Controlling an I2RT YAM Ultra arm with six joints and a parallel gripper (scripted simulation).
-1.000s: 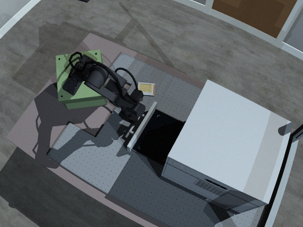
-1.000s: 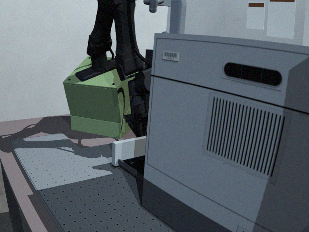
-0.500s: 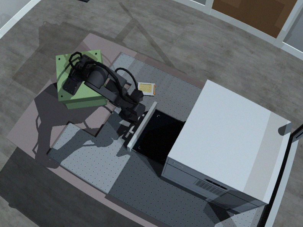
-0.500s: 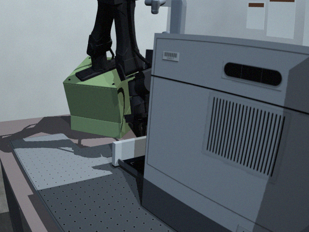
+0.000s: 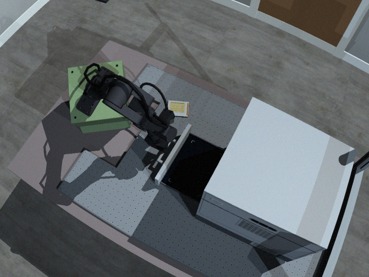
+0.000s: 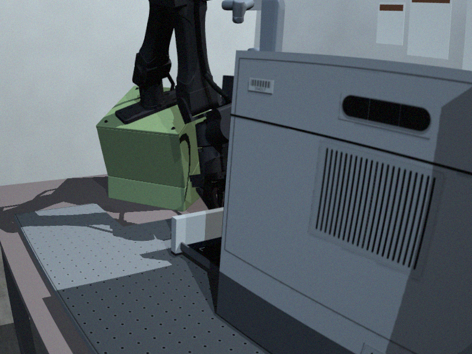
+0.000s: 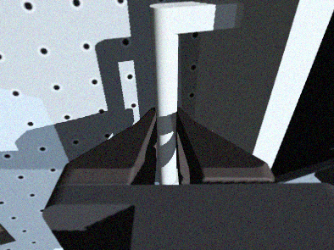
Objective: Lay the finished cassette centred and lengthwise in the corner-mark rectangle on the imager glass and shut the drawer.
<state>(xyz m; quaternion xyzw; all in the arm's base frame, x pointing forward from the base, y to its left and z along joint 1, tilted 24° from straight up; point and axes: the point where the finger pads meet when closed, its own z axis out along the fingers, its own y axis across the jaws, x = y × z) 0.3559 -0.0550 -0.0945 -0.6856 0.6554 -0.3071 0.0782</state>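
Note:
The gel imager IM (image 5: 276, 166) (image 6: 334, 173) is a large grey box at the right of the board. Its drawer stands pulled out to the left, showing dark glass (image 5: 196, 163) with white corner marks and nothing lying on it. The white drawer front (image 5: 173, 154) (image 6: 192, 228) (image 7: 292, 80) carries a white bar handle (image 7: 166, 67). My gripper (image 7: 166, 116) (image 5: 161, 146) is shut on that handle, just left of the drawer front. The cassette FINISHED (image 5: 178, 107), a cream card with an orange edge, lies flat on the board behind the drawer, beside my arm.
My arm stands on a green block (image 5: 98, 114) (image 6: 145, 153) at the back left. The perforated board (image 5: 107, 190) (image 6: 98, 251) stretches in front of and to the left of the drawer. A grey jointed arm rises behind the imager.

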